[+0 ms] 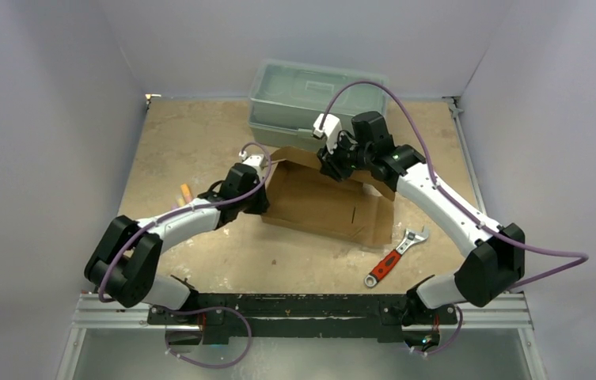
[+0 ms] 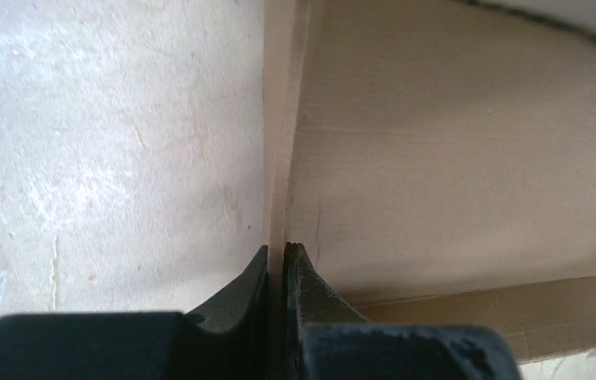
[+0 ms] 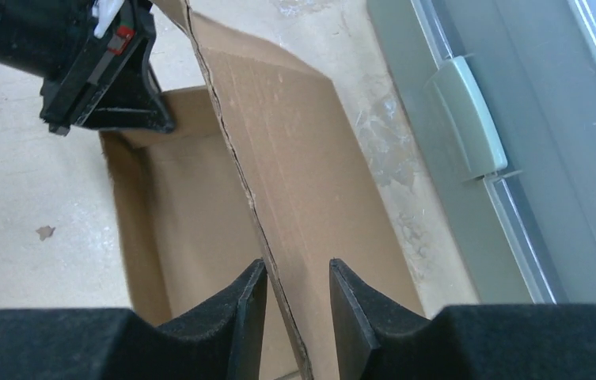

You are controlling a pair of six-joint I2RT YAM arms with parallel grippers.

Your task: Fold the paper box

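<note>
The paper box (image 1: 326, 207) is a brown corrugated sheet lying mid-table, with its left and rear walls raised. My left gripper (image 1: 267, 169) is shut on the top edge of the left wall (image 2: 277, 158), and in the left wrist view its jaws pinch the cardboard (image 2: 282, 250). My right gripper (image 1: 334, 162) is at the rear wall. Its jaws stand apart (image 3: 296, 267) on either side of that wall's edge (image 3: 235, 158), without clamping it. The left fingers (image 3: 132, 103) show at the far corner in the right wrist view.
A grey-green plastic toolbox (image 1: 310, 93) stands just behind the box, close to the rear wall (image 3: 516, 134). A red-handled wrench (image 1: 393, 257) lies right of the box. A small orange piece (image 1: 186, 192) lies behind the left arm.
</note>
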